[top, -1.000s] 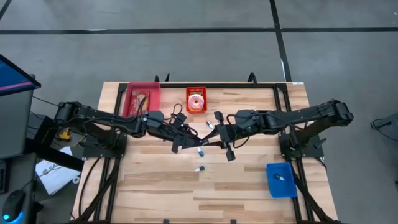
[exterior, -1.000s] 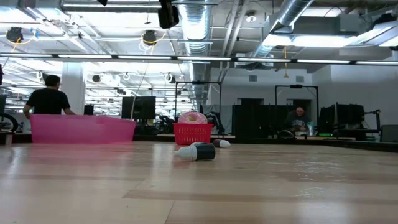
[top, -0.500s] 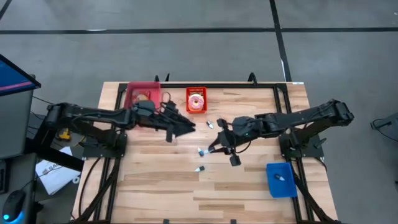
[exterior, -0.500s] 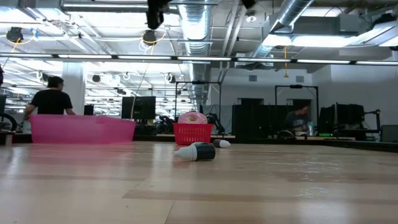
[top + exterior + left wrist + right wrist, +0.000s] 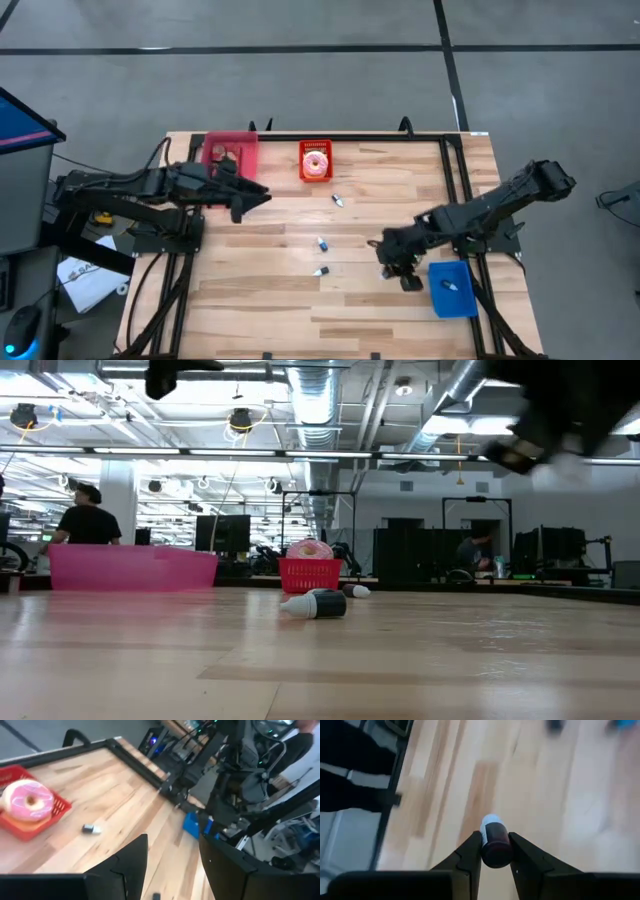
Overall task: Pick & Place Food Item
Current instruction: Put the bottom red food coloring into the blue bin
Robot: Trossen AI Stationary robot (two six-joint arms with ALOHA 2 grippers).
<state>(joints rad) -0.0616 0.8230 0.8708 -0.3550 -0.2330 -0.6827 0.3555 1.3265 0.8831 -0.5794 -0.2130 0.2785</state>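
Two tools at work, left to right. Left tool (image 5: 262,197) sits just in front of the pink bin (image 5: 232,152) at the worktop's (image 5: 260,300) back left, fingers (image 5: 131,865) parted with nothing between them, clear of everything. Red basket (image 5: 315,160) with the pink donut (image 5: 316,162) is just beside it toward the centre, so the left arm looks nearer to that. Three small capsules lie loose mid-worktop: one (image 5: 338,200) near the basket, one (image 5: 322,243) at centre, one (image 5: 320,271) nearer the front. Right tool (image 5: 404,277) hangs just left of the blue tray (image 5: 452,290) at front right, jaws narrowly parted and clamped on a dark capsule (image 5: 495,844) with a white cap, its long axis running along the fingers. Tray lies right beside it, to the right; likely a short carry over its rim, then release.
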